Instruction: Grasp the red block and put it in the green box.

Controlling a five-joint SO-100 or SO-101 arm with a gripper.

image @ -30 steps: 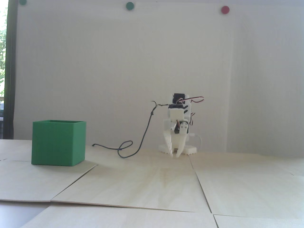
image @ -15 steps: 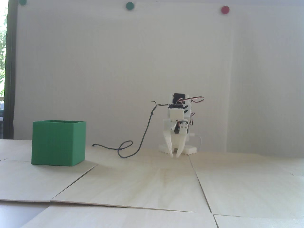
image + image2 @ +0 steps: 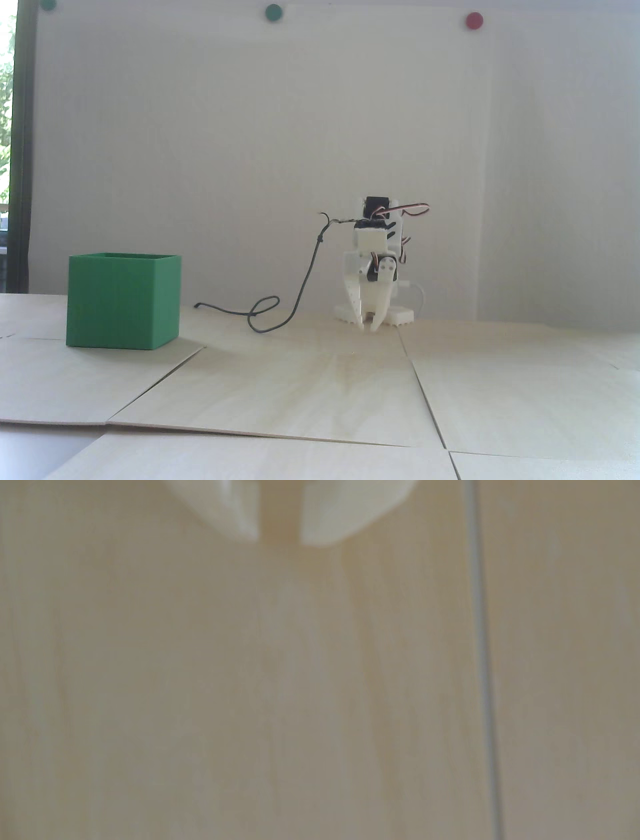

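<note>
Hand [image 3: 367, 327]: you have it folded low at the back of the counter [image 3: 310, 395], well to the right of the green box [image 3: 122, 300] in the fixed view, tips pointing down and nearly touching the surface.
Grip state: your two white fingers [image 3: 356, 302] stand slightly apart at the tips with a narrow gap between them; nothing sits in that gap, so the hand is released and empty.
Wrist view: you see the two blurred white fingertips [image 3: 228, 511] entering from the top edge, the hand [image 3: 278, 540] showing bare pale wood through the gap, and one thin seam line [image 3: 485, 660] running down the right side.
Green box: it stands upright on the counter, open top up, at the left of the fixed view and nearer the camera than your arm [image 3: 375, 260].
Red block: you cannot find it in either view; where it lies cannot be told from these pictures.
Cable [image 3: 300, 285]: a dark wire drops from the arm's upper part, loops on the counter and trails toward the green box, ending short of it.
Counter: pale wooden panels laid side by side, with seams running between the green box and the arm.
Wall [image 3: 250, 150]: plain white behind the green box, with a green disc [image 3: 273, 12] high above and to its right, and a red disc [image 3: 474, 20] further right still.
</note>
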